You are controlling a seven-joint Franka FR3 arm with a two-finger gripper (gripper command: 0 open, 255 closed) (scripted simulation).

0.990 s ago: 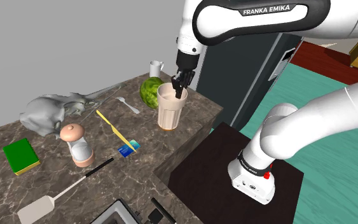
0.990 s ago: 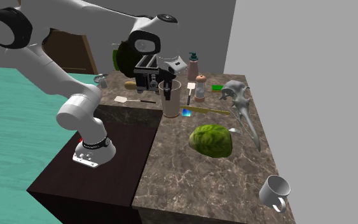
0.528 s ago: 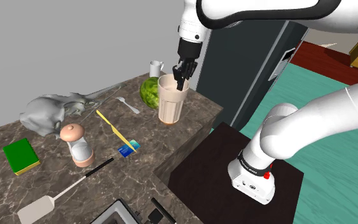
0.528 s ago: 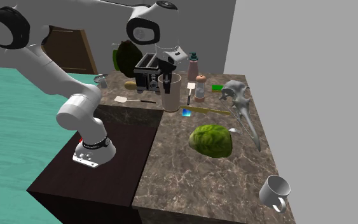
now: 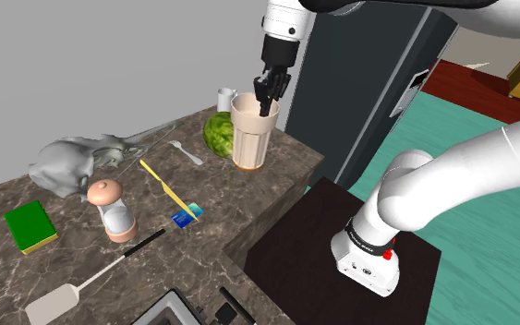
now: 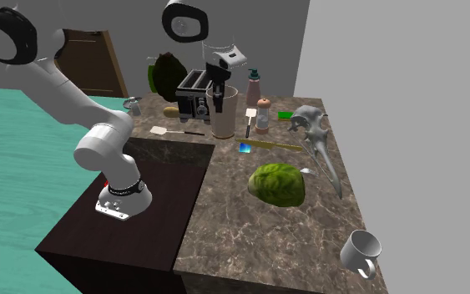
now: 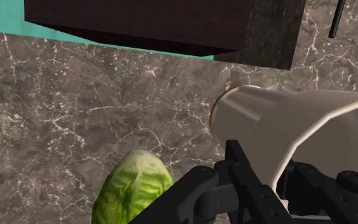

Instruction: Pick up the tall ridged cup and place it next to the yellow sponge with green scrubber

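Observation:
The tall ridged cup [image 5: 251, 134] is beige and hangs upright just above the dark marble counter [image 5: 202, 249], beside the green cabbage. My gripper [image 5: 267, 92] comes down from above and is shut on the cup's rim, one finger inside and one outside. In the second exterior view the cup [image 6: 224, 113] hangs under the gripper [image 6: 219, 96]. In the wrist view the cup [image 7: 292, 124] is clasped between the black fingers [image 7: 250, 181]. The sponge [image 5: 30, 227], green on top with a yellow edge, lies far off at the counter's end in the shoulder view's left, and shows as a green sponge [image 6: 285, 114].
A cabbage [image 5: 219, 135] is close to the cup, and a white mug [image 5: 226, 98] is well away past the cabbage. A grey skull [image 5: 68, 164], a pepper mill [image 5: 112, 210], a yellow-handled brush [image 5: 163, 185] and a spatula [image 5: 64, 295] lie between cup and sponge. The dark stand [image 5: 341, 249] is below the counter's edge.
The gripper has risen with the cup in it. The cup stood on the counter a second ago and now hangs a little above it.

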